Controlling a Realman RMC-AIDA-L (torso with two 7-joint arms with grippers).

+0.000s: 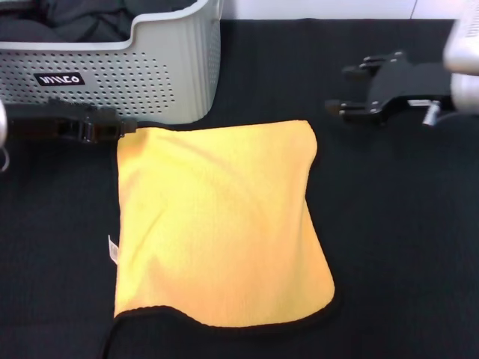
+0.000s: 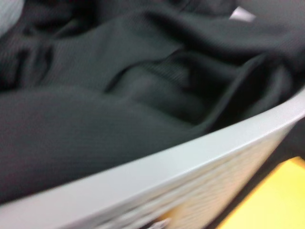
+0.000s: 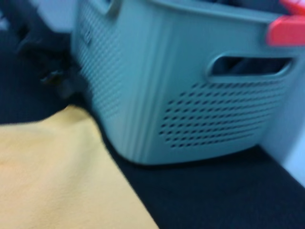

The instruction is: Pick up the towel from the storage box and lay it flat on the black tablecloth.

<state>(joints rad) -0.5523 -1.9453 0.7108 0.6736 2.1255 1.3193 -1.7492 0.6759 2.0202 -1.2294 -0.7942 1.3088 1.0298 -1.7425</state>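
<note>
Already the left gripper [image 1: 123, 129] sits at the towel's far left corner, its dark fingertips touching or just meeting the cloth edge; whether they pinch the corner or have let it go I cannot tell, since the tips merge with the black trim. The right gripper [image 1: 335, 90] hovers apart from the cloth, just beyond its far right corner, with its two fingers slightly open and nothing between them.

Outward from both sets of fingers, the towel [image 1: 217, 224] lies spread on the black tablecloth [image 1: 404, 239], yellow-orange face up, mostly smooth. Its near edge curls slightly, the black trim turning under at the corner nearest the robot, and a small white tag [image 1: 113, 250] shows on its left side.

Behind the left fingers stands the storage box [image 1: 172, 75], just beside the towel's far edge, with a dark cloth heap [image 2: 119, 95] remaining inside.

In my judgement the task is nearly complete: the towel is out and laid down. What remains is at most freeing the left corner and perhaps flattening the curled near edge.
</note>
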